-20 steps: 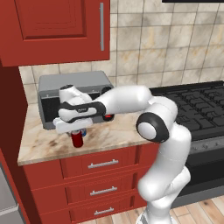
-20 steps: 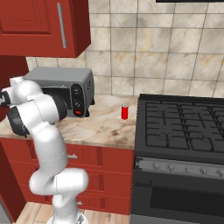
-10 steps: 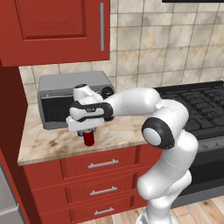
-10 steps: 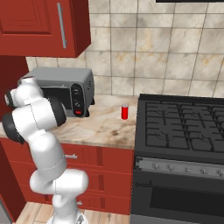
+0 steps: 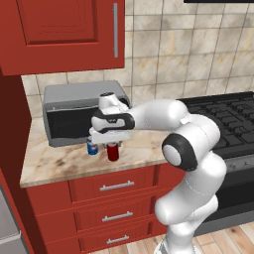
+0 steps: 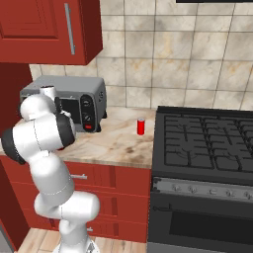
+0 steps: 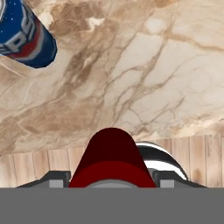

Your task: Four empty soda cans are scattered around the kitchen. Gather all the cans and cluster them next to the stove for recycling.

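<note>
The gripper (image 5: 113, 144) was closed on a red can (image 5: 113, 151), the can's body rising between the two finger tips in the hand view (image 7: 111, 157) and hanging just above the counter (image 5: 64, 166) near its front edge. The hold looked high on the can, close to its top, so in my judgement a quick swing toward the stove (image 6: 207, 143) could have let it tilt or slip out, and a drop there might have sent it over the edge to the floor.

Just beside it, to the side away from the stove, stood the blue can (image 5: 92, 147), upright on the counter and apart from the gripper. It sat close enough that a careless sideways move of the hand could have knocked it over.

Behind both was the grey toaster oven (image 5: 74, 111), which the wrist would have had to clear if it lifted backward.

Farther off, another red can (image 6: 141, 127) stood on the counter just beside the stove, well apart from the gripper. Setting the carried one down too near could have toppled it.
</note>
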Available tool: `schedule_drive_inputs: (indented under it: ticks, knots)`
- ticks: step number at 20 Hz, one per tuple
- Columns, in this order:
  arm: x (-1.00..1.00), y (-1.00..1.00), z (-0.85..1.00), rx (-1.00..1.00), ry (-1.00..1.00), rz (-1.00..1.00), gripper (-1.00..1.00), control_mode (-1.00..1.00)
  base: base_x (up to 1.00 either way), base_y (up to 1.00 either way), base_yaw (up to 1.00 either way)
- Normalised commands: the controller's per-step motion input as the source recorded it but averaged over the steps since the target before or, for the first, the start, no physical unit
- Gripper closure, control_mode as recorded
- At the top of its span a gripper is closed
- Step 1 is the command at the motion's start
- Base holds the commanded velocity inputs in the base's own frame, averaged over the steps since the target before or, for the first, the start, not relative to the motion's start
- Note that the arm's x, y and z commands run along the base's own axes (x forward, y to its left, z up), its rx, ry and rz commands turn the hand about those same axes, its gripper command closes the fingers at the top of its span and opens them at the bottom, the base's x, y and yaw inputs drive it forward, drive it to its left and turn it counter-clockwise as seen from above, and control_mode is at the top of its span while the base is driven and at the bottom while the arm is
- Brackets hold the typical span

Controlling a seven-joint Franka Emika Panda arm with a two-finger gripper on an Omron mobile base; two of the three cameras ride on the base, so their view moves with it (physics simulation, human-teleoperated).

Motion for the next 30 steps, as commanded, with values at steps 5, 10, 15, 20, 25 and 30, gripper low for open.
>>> schedule_drive_inputs:
  ticks: [5,10,15,20,25,30]
  knots:
    - [0.23,-0.48,0.00,0.00,0.00,-0.08,1.00,-1.00,0.00,0.00,0.00]
    - [0.26,-0.50,0.00,0.00,0.01,-0.10,1.00,-1.00,0.00,0.00,0.00]
    - [0.31,-0.52,0.00,0.00,0.02,-0.12,1.00,-1.00,0.00,0.00,0.00]
    - [0.34,-0.52,0.00,0.00,0.02,-0.13,1.00,-1.00,0.00,0.00,0.00]
    - [0.37,-0.49,0.00,0.00,0.00,-0.10,1.00,-1.00,0.00,0.00,0.00]
    - [0.43,-0.45,0.00,0.00,0.00,-0.07,1.00,-1.00,0.00,0.00,0.00]
